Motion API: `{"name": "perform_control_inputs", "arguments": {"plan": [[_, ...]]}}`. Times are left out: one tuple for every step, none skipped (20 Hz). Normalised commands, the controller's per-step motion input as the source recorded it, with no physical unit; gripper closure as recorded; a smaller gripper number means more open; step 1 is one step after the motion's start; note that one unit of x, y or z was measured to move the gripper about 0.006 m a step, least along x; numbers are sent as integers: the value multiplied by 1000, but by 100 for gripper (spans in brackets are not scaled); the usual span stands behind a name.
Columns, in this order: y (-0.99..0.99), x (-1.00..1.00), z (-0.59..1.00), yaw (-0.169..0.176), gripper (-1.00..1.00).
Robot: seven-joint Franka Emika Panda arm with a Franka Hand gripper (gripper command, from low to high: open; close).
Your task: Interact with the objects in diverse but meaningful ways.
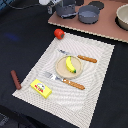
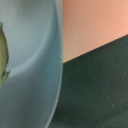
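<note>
On the pink board at the back stand a grey pot and a grey pan. A white part of my gripper shows at the top edge, beside the pot, with its fingers in sight. The left half of the wrist view is filled by the pot's grey-blue wall, with something greenish inside. A yellow banana lies on a tan plate on the striped mat. The red tomato, brown sausage and yellow block lie apart.
A knife and a fork, both orange-handled, flank the plate. Black lids and a pale bowl sit on the board. The board's edge meets the black table close to the pot.
</note>
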Motion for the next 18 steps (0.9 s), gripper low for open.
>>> {"name": "perform_control_inputs", "arguments": {"plan": [[94,0,-229,-26,-100],[83,-23,-163,-30,-100],[34,-69,-111,-34,-100],[17,-94,-120,-31,-100],[23,-106,-129,-28,-100],[20,-117,-131,-27,100],[0,-137,-114,-26,100],[11,-97,-106,-24,100],[3,-100,-103,-21,100],[0,-143,-114,-20,100],[0,-111,-103,-19,100],[0,-103,-97,-20,100],[0,-97,-83,-21,100],[0,-91,-63,-20,100],[0,-86,-60,-20,100],[0,-66,-60,-20,100],[0,-74,-83,-20,100],[0,-126,-103,-25,100]]}}
